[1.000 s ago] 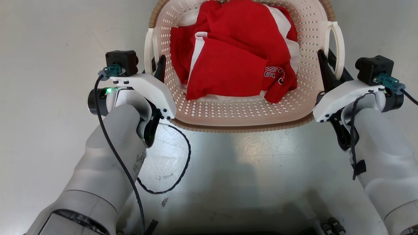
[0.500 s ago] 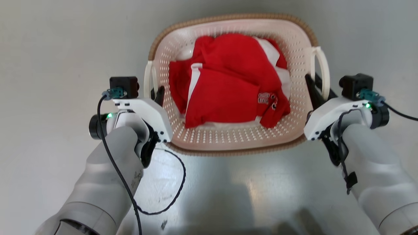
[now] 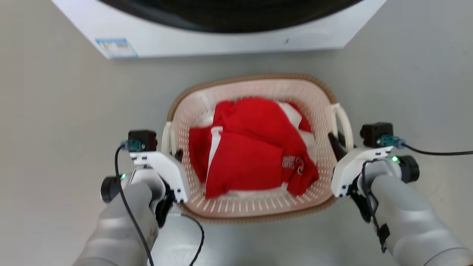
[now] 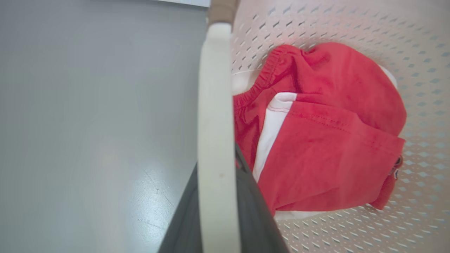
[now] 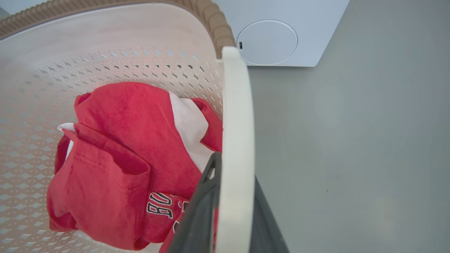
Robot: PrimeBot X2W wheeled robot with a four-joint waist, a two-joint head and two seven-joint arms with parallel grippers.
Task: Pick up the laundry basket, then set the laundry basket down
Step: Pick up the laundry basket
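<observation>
The laundry basket (image 3: 251, 79), cream perforated plastic with a brown rim, sits between my two arms over the grey floor and holds red and white clothes (image 3: 255, 147). My left gripper (image 3: 177, 154) is shut on the basket's left loop handle (image 3: 167, 137). In the left wrist view the white handle (image 4: 215, 105) runs between the dark fingers (image 4: 255, 214). My right gripper (image 3: 338, 142) is shut on the right loop handle (image 3: 344, 122). The right wrist view shows that handle (image 5: 237, 133) clamped between the fingers (image 5: 198, 211). The basket's bottom is clear of the floor.
A white washer (image 3: 221, 37) with a dark door stands just beyond the basket; its front panel with a round cover (image 5: 266, 42) is seen past the rim. Grey floor (image 3: 55, 111) lies open to the left and right of the basket.
The whole head view has shifted: the basket and both grippers now sit lower and smaller in it, and the washer has come into view at the top. Both grips on the handles are unchanged.
</observation>
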